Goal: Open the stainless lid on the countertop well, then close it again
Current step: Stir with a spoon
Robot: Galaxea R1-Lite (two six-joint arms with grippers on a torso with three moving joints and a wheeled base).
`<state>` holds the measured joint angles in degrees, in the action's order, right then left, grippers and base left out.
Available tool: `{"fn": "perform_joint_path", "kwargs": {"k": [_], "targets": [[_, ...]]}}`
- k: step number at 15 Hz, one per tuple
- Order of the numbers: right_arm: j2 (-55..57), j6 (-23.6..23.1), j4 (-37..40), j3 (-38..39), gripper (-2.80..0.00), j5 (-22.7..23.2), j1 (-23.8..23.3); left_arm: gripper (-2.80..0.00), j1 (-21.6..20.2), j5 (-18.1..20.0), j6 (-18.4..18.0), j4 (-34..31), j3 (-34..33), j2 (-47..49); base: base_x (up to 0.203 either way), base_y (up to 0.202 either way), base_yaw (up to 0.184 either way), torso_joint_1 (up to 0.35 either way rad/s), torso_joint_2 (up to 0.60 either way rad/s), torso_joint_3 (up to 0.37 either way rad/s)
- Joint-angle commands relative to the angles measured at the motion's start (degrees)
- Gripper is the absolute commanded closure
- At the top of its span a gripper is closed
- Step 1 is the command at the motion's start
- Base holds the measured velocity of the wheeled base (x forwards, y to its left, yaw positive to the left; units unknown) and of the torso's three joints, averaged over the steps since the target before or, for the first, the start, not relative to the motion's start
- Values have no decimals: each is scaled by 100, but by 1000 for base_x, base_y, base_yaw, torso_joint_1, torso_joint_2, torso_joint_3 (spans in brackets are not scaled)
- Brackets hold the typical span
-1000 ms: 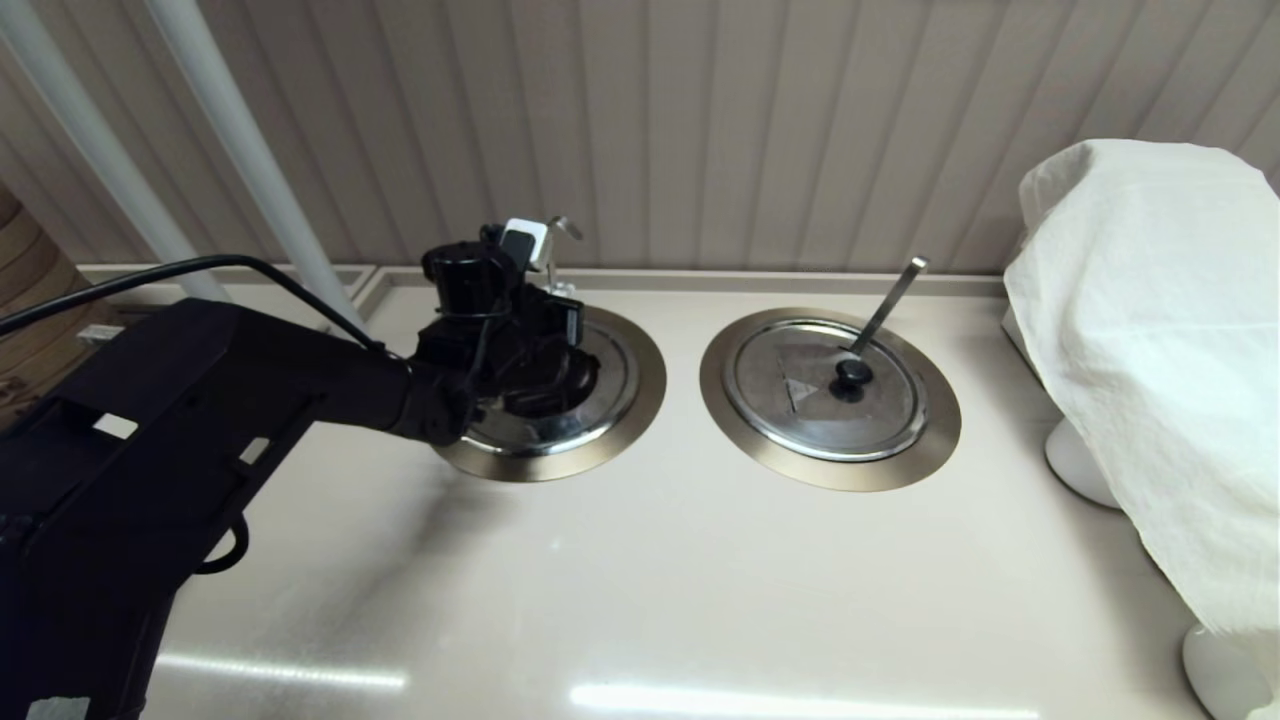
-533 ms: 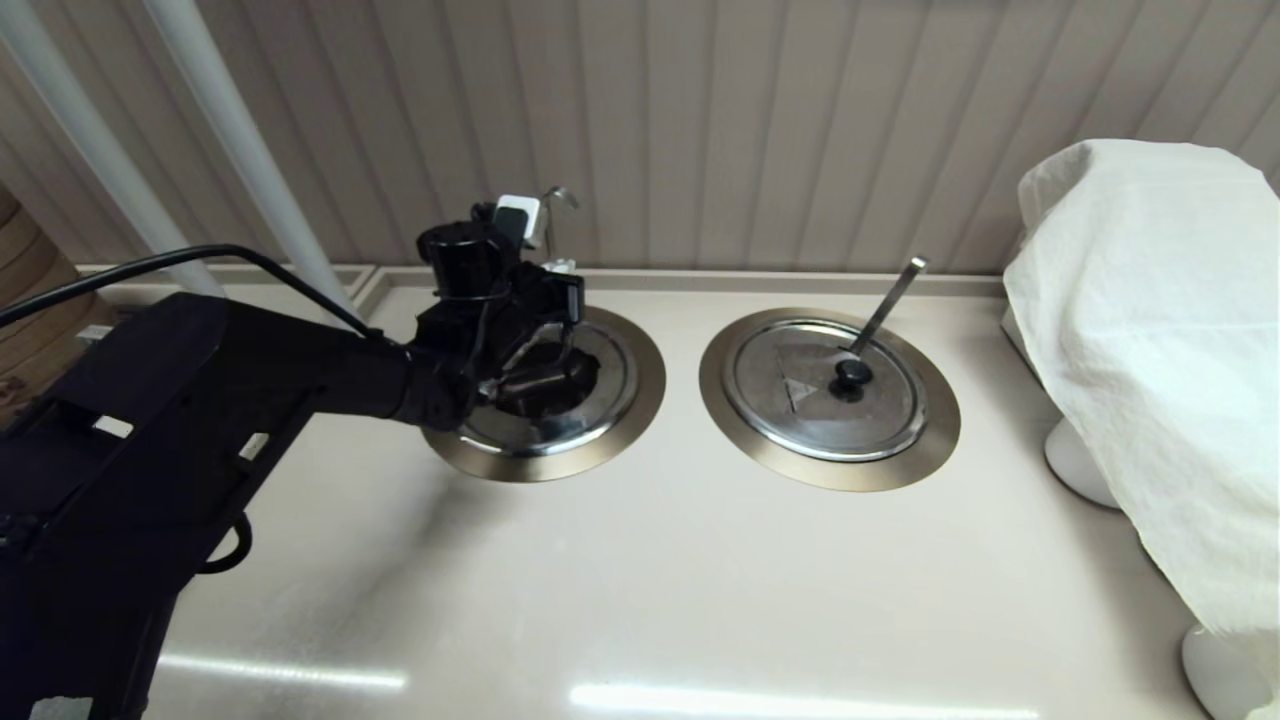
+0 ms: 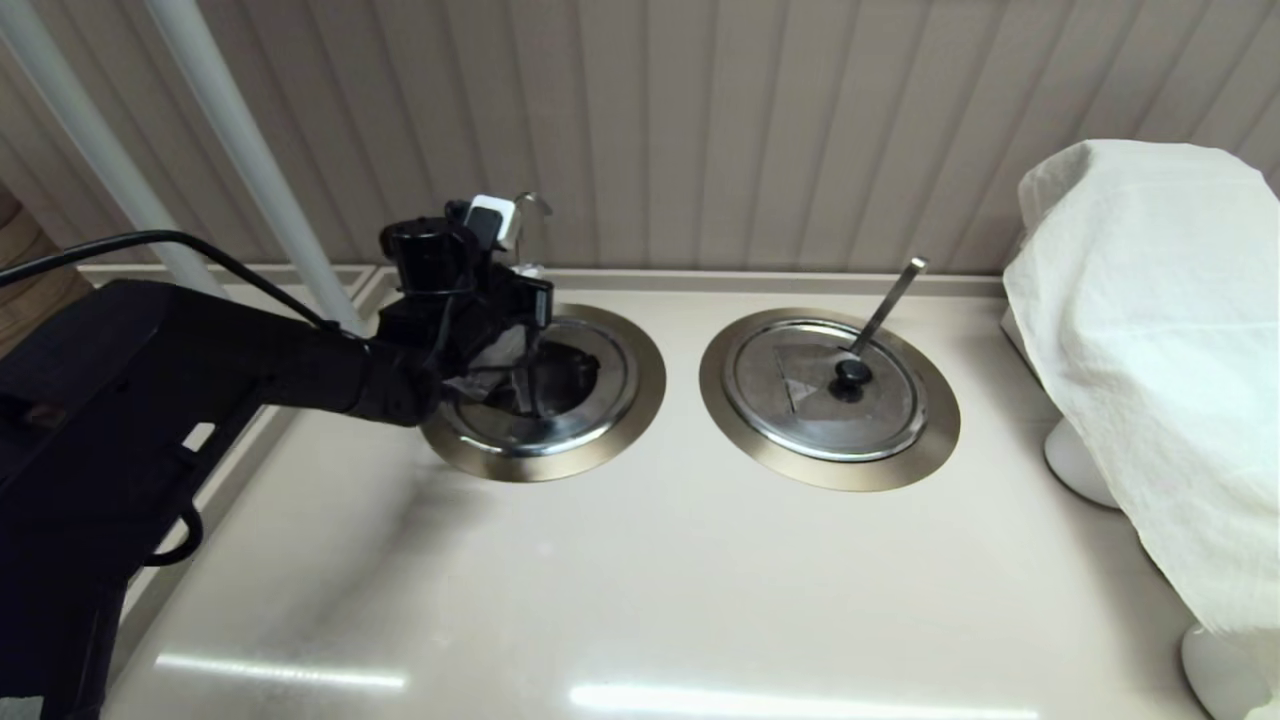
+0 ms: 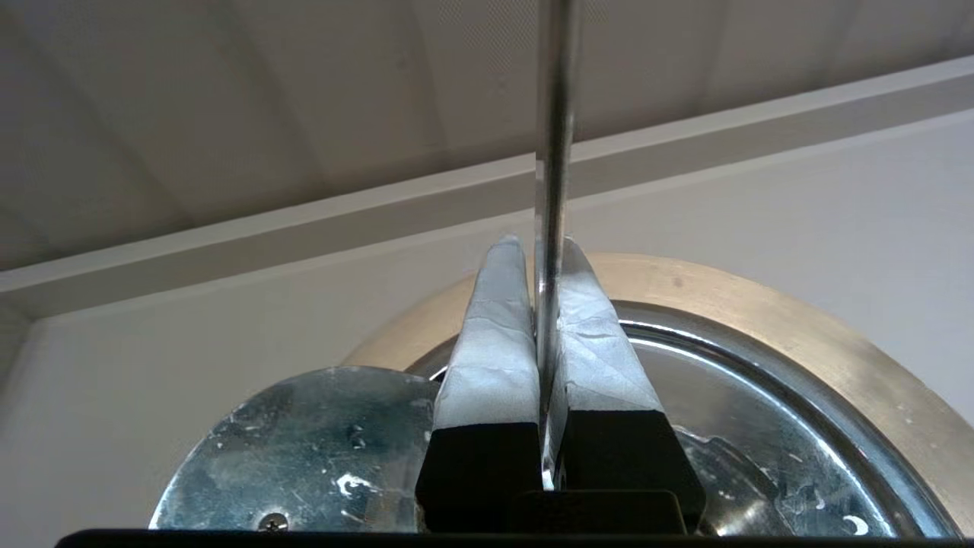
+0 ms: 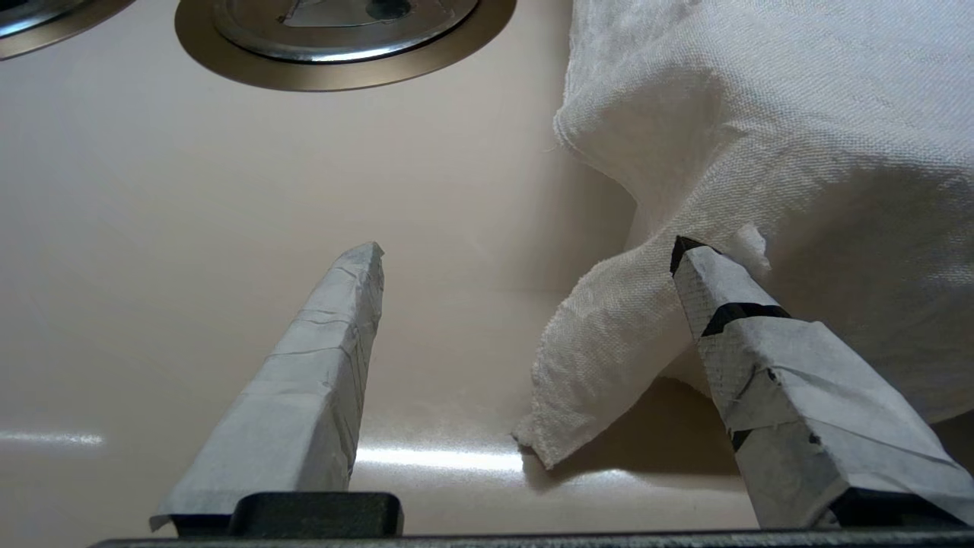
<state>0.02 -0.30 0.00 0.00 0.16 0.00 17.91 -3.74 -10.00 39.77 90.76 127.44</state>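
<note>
Head view: the left gripper [image 4: 541,255] hangs over the left counter well [image 3: 651,385], fingers clamped on a thin steel rod [image 4: 555,114] rising from it. The steel lid [image 3: 612,388] sits there, partly hidden. The right gripper [image 5: 525,255] is open beside a white cloth [image 5: 761,114].

Left gripper [image 3: 510,365] largely masked by own wrist housing in head view; what fingers clamp not clear there. Stainless lid [image 4: 304,449] cut off by bottom edge in left wrist view, knob hidden. Utensil handle [image 4: 554,152] runs out of top edge, hook end unseen there. Countertop well [image 3: 640,385] near-left rim covered by arm. White cloth [image 3: 1150,350] hides object beneath, cropped at right edge.
</note>
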Motion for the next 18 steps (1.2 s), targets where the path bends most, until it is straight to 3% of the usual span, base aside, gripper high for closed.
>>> {"fn": "perform_joint_path", "kwargs": {"k": [1, 5, 9, 11, 13, 18], "targets": [[-2, -5, 0, 0, -280, 2, 0, 0, -60, 1, -10, 26, -29, -102, 0, 0, 0, 0, 0, 0], [-2, -5, 0, 0, -280, 2, 0, 0, -12, 201, -19, -222, -424, -316, 0, 0, 0, 0, 0, 0], [-2, -5, 0, 0, -280, 2, 0, 0, 10, 1473, -8, -803, -1076, -980, 0, 0, 0, 0, 0, 0], [-2, -5, 0, 0, -280, 2, 0, 0, 143, 1479, 13, -770, -1058, -901, 0, 0, 0, 0, 0, 0], [-2, -5, 0, 0, -280, 2, 0, 0, 214, 1384, 9, -749, -826, -651, 0, 0, 0, 0, 0, 0], [-2, -5, 0, 0, -280, 2, 0, 0, 262, -164, 2, 416, 412, 500, 0, 0, 0, 0, 0, 0]]}}
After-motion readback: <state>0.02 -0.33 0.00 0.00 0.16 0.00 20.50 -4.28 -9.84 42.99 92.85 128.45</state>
